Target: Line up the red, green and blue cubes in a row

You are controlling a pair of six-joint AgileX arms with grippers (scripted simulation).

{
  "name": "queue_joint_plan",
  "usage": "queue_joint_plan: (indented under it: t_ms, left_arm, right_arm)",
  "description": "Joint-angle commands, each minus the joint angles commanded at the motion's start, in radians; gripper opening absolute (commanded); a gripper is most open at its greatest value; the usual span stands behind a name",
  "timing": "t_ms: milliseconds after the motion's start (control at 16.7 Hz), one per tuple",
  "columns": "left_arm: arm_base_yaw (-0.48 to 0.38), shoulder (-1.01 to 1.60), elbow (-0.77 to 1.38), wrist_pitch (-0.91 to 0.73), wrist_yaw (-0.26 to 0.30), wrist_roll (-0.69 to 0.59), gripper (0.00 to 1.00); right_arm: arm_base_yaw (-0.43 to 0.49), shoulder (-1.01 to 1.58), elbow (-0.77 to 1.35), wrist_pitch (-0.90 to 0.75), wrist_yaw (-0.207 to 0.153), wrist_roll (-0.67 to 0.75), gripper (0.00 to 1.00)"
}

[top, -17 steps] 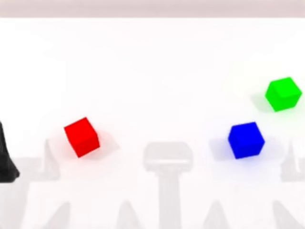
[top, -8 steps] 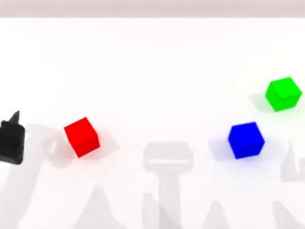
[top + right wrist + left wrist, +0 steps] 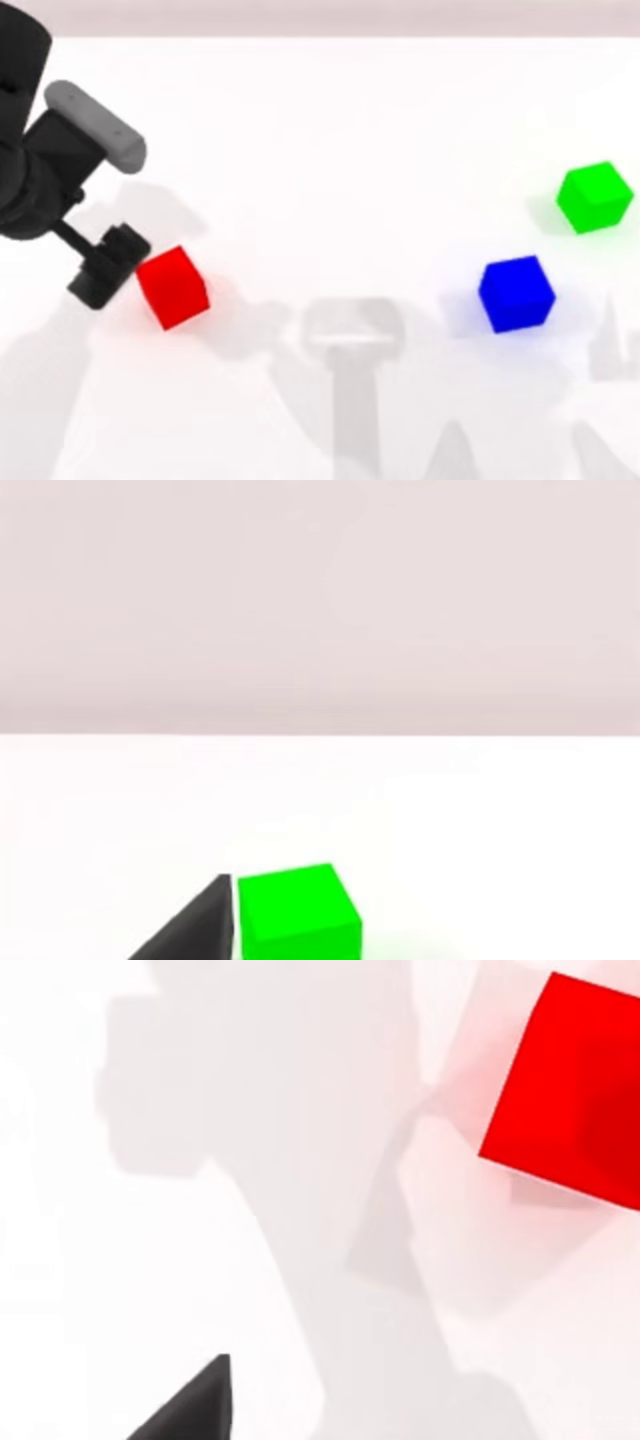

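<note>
The red cube lies at the table's left. My left gripper hangs just left of it, apart from it, and is open and empty. In the left wrist view the red cube is off to one side, and only one dark fingertip shows, with bare table beside it. The blue cube sits right of centre. The green cube is farther back, near the right edge. My right arm is outside the top view. Its wrist view shows one fingertip and the green cube beyond it, nothing held.
The left arm's dark body reaches in over the table's back left corner. The white table's far edge runs across the back. Faint arm shadows lie along the front.
My left arm has swung in from the left edge and its gripper now hangs beside the red cube. None of the three cubes has moved.
</note>
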Motion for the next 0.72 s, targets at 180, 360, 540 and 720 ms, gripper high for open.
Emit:
queue_joint_plan:
  t_ms: [180,360,540,720]
  left_arm:
    - [-0.044,0.237,0.184,-0.14,0.001,0.082,1.0]
    - [-0.077,0.41,0.334,-0.24,0.004,0.143,1.0]
    - [-0.096,0.513,0.425,-0.296,0.007,0.179,1.0]
    - [-0.1,0.534,0.443,-0.307,0.007,0.187,1.0]
  right_arm:
    - [0.0,0.0,0.0,0.0,0.0,0.0,1.0]
    - [0.0,0.0,0.0,0.0,0.0,0.0,1.0]
    - [0.0,0.0,0.0,0.0,0.0,0.0,1.0]
    - [0.0,0.0,0.0,0.0,0.0,0.0,1.0]
